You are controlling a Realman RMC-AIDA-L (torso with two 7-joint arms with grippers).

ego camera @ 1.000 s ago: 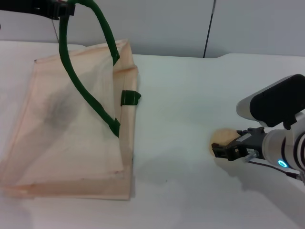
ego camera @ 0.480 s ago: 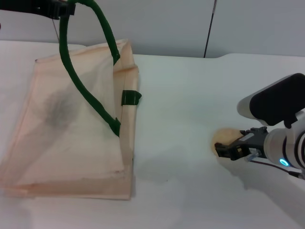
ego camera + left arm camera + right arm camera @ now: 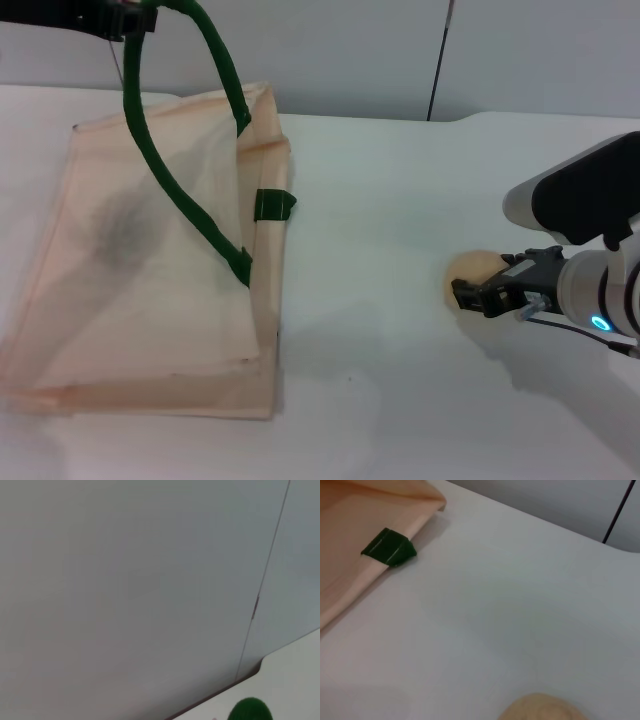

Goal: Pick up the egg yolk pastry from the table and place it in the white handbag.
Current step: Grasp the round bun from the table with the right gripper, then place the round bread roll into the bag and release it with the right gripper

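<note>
The white handbag (image 3: 150,290) lies flat on the left of the table, cream fabric with dark green rope handles. My left gripper (image 3: 128,18) at the top left is shut on one green handle (image 3: 215,60) and holds it up, so the bag's mouth gapes. The egg yolk pastry (image 3: 469,270), a small pale beige ball, is at the right, with my right gripper (image 3: 478,297) shut on its near side. In the right wrist view the pastry (image 3: 540,709) shows at the edge, with the handbag (image 3: 350,560) and its green tab (image 3: 389,547) farther off.
White tabletop (image 3: 380,210) stretches between the bag and the pastry. A grey wall with a dark vertical seam (image 3: 438,60) stands behind the table. A bit of green handle (image 3: 250,711) shows in the left wrist view.
My right gripper and the pastry have moved together a little up the head view, away from the table's near edge. The left arm and the bag have stayed still.
</note>
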